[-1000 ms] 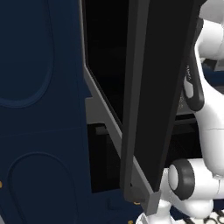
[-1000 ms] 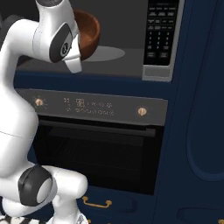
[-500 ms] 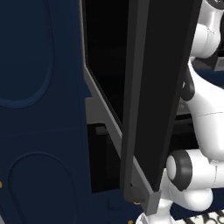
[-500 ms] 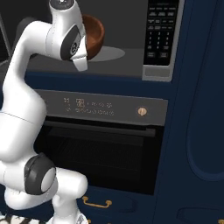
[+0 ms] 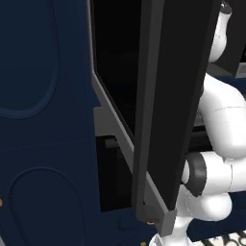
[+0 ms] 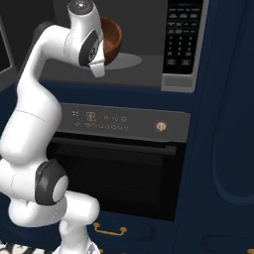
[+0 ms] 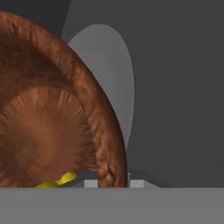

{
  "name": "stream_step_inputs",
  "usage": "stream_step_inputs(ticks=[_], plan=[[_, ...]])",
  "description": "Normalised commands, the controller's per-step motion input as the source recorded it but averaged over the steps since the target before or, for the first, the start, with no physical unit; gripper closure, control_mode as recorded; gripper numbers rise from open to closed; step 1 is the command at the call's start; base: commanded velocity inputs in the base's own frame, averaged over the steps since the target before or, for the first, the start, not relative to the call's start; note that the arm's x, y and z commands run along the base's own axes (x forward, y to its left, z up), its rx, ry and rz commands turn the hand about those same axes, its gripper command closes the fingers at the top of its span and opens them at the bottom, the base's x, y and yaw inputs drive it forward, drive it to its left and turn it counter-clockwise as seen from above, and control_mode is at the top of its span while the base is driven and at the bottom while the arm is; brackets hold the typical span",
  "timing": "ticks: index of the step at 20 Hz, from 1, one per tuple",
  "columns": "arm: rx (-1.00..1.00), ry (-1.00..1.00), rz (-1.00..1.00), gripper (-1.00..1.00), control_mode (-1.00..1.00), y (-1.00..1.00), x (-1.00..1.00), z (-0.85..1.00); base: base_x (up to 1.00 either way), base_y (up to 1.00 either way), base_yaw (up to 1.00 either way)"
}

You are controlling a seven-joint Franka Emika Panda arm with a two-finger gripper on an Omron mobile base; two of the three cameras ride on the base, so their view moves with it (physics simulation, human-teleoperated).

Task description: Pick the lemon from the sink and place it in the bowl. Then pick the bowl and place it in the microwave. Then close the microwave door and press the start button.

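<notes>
From the left base camera I see the large flat black glass microwave door (image 5: 168, 105) with its grey edge swung wide open toward me, edge-on, hiding most of the cavity behind it. The white arm rises at the right of it and reaches up behind the door's right edge. Navy cabinet panels (image 5: 43, 120) stand to the left.

From the right base camera I look straight into the built-in grey-framed microwave (image 6: 149, 39). The large, deep, reddish-brown glossy wooden bowl (image 6: 112, 37) is inside the cavity, over the pale round turntable (image 6: 126, 60), tilted rather than sitting flat as far as I can tell. The arm's wrist covers the bowl's left side. The dark keypad panel (image 6: 182, 37) is to the right, and the oven with brass knobs (image 6: 124, 163) sits below.

From the hand camera the bowl's rim runs down between the two finger tips of the tool (image 7: 113, 183), which is clenched on that rim, one tip inside and one outside. The small bright yellow lemon (image 7: 59, 180) lies in the bowl, only a sliver of it showing at the bottom edge. The turntable shows behind the bowl.
</notes>
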Motion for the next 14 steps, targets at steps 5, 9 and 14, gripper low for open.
stream_step_inputs(ticks=[5,9,14], plan=[[0.01,0.00,0.00,1.00,-1.00,0.00,0.43,-0.02,0.00,0.00,0.00],[0.01,0.00,0.00,-1.00,-1.00,0.00,0.15,-0.09,0.00,0.00,0.00],[0.06,-0.13,0.00,-1.00,-1.00,-0.06,-0.26,0.04,0.00,0.00,0.00]])
